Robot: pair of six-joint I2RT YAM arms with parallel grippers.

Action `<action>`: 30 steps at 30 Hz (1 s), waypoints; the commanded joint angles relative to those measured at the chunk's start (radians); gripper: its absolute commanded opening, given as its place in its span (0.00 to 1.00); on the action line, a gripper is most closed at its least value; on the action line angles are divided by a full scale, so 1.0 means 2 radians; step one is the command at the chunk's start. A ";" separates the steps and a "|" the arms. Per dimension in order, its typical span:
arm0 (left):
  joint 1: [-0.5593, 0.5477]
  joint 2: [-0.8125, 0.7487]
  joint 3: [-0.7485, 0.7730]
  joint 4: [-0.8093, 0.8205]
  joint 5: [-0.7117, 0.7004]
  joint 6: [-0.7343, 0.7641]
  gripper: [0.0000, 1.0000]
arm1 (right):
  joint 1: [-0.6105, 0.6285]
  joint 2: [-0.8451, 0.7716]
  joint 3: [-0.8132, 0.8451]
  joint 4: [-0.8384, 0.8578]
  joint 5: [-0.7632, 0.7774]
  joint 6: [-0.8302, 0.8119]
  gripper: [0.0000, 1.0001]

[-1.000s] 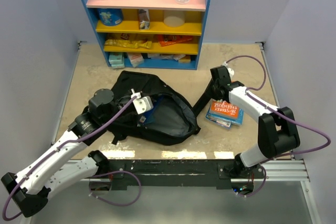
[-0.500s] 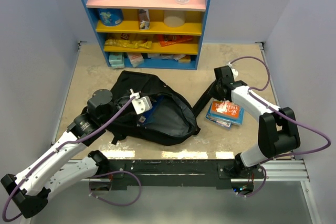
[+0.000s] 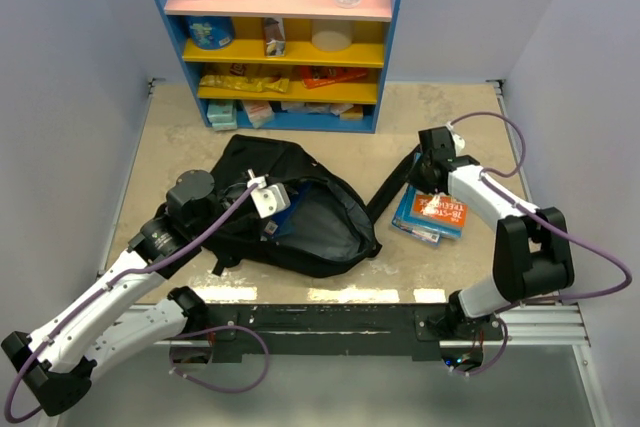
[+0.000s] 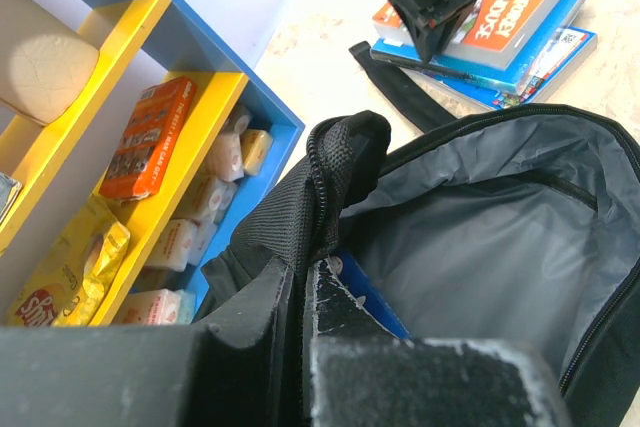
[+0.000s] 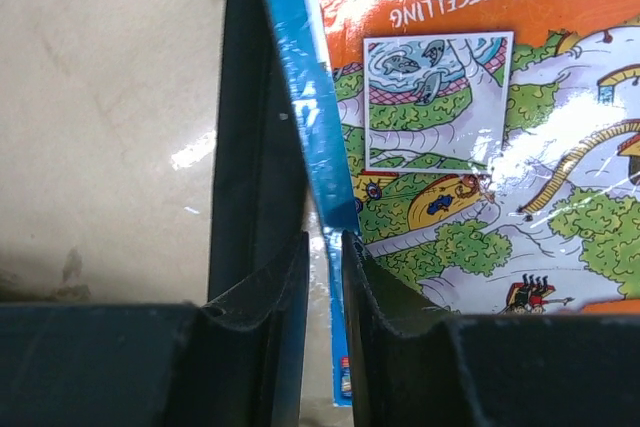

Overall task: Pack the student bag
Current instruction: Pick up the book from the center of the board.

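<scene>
The left fingers (image 4: 240,342) were pressed together on the zip rim of the black bag (image 3: 300,212). The bag lay open on the desk (image 3: 165,137), its grey lining and a blue thing (image 4: 365,297) showing just beyond the fingertips. Past the bag's mouth, the right fingers (image 5: 255,332) stood a narrow gap apart, astride the blue edge of a stack of books (image 3: 432,215) with an orange cover on top. Whether they pinched it I could not tell. A black strap (image 3: 388,192) lay just left of them. Farthest off stood the shelf (image 3: 290,57) of snacks.
</scene>
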 commanded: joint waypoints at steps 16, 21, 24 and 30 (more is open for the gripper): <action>0.002 -0.016 0.016 0.065 0.021 0.007 0.00 | -0.155 -0.198 -0.037 -0.062 0.020 -0.029 0.99; 0.001 -0.023 0.007 0.063 0.023 0.006 0.00 | -0.211 -0.152 -0.026 -0.083 0.004 -0.027 0.99; -0.001 -0.025 0.011 0.051 0.024 0.006 0.00 | -0.255 -0.149 -0.042 -0.070 0.000 -0.025 0.99; -0.008 -0.027 0.006 0.041 0.030 -0.007 0.00 | -0.279 -0.124 -0.056 -0.040 -0.062 -0.039 0.99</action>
